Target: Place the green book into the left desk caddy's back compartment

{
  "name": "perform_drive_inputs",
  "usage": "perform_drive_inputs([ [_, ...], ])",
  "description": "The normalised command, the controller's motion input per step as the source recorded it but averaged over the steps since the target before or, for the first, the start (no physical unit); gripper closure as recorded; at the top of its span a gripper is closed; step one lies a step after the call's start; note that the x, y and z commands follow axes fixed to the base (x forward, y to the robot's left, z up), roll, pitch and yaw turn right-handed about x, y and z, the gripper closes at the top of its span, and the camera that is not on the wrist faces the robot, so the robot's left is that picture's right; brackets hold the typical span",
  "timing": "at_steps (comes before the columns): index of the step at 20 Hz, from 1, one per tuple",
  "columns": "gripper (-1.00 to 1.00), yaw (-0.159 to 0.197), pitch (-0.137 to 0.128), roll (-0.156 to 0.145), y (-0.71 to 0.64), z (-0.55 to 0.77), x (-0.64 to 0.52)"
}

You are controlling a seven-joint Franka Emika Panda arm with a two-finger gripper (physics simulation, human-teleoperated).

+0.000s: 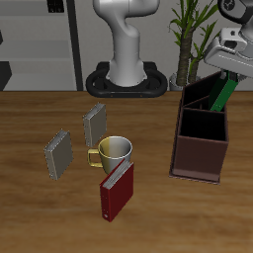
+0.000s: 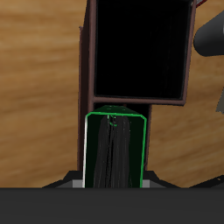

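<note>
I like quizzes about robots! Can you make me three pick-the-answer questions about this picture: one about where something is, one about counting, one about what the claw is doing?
1. Where is the green book?
A. flat on the table
B. tilted over the left desk caddy, at its back part
C. inside the mug

2. How many grey books stand on the table?
A. one
B. two
C. four

3. What is the gripper doing?
A. holding the green book
B. holding nothing
C. holding the red book

Answers: 1 B, its lower end dips into the caddy's far section. 2 B, two grey books stand near the yellow mug. 3 A, the book hangs from it.
</note>
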Motion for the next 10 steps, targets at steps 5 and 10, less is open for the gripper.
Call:
perform_drive_inputs([
  [5,1.0,-0.016,0.1,0.004,-0.08,-0.34,0.14],
  [10,-1.0,-0.038,0.126,0.085,0.02,-0.31,0.03],
])
